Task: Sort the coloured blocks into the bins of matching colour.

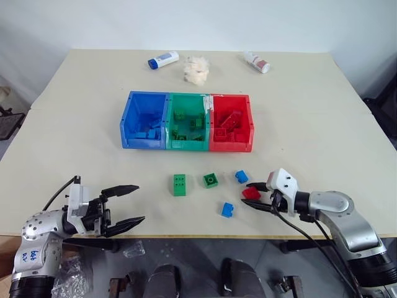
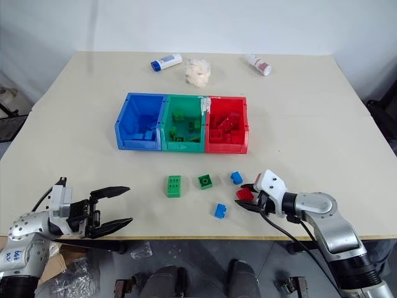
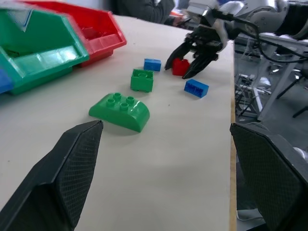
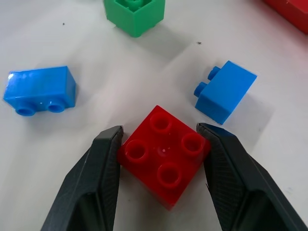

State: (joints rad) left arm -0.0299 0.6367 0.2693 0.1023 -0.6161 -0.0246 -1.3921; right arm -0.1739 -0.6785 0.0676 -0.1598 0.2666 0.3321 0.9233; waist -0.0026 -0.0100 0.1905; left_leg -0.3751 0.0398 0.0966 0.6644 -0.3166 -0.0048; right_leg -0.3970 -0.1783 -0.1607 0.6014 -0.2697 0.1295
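My right gripper (image 1: 253,194) sits low over the near edge of the table (image 1: 322,118), and its two black fingers (image 4: 94,178) have drawn in around a small red block (image 4: 165,155): one finger presses each side of it, studs facing up, and the block rests on the tabletop between them. Just beside it lie two blue blocks, one a little farther in toward the bins (image 1: 241,176) and one nearer the table's front edge (image 1: 227,210). To my left of those sit two green blocks, a small square one (image 1: 211,180) and a longer one with four studs (image 1: 179,184), both loose on the table and apart from each other. My left gripper (image 1: 127,203) hovers above the near left part of the table with its fingers spread wide and nothing between them. Farther back, in the middle of the table, stand the three joined bins: the blue bin (image 1: 129,118) on the left, the green bin (image 1: 186,97) in the middle and the red bin (image 1: 249,121) on the right, each already holding several blocks of its own colour. Behind the bins, near the far edge, lie a white bottle with a blue cap (image 1: 163,60), a white wad of tissue (image 1: 197,69) and a second white bottle with a red label (image 1: 257,62).
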